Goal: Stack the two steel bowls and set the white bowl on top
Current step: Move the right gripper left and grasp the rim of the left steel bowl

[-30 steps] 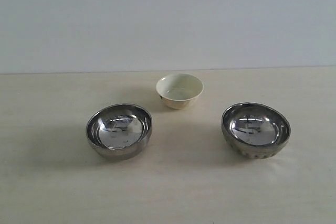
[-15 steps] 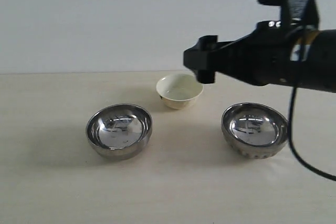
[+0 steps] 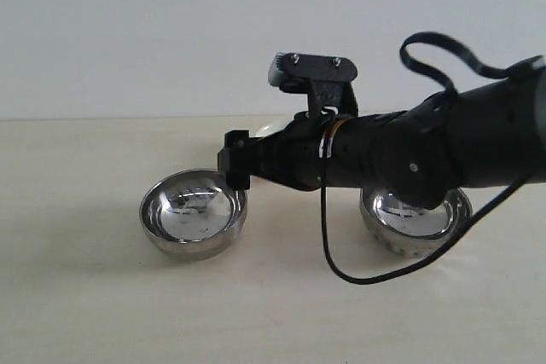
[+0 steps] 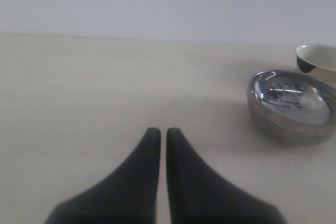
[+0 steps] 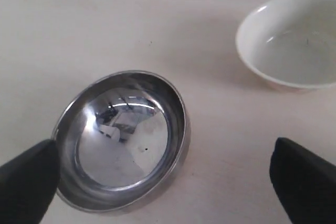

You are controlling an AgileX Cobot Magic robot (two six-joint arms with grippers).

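A smooth-sided, mirror-bright round steel bowl (image 3: 194, 213) sat on the pale table (image 3: 77, 296). Its faintly ribbed steel twin (image 3: 415, 226) stood well apart at three o'clock, and a small cream-white glossy bowl (image 5: 294, 51) lay at about one o'clock. The right gripper (image 5: 164, 149) hung over the smooth bowl with its fingers spread wide, while the left gripper (image 4: 163, 136) lay idle, fingers pressed nearly together on nothing. Light, stiff and slick, the steel probably wanted a pinch across its rim.
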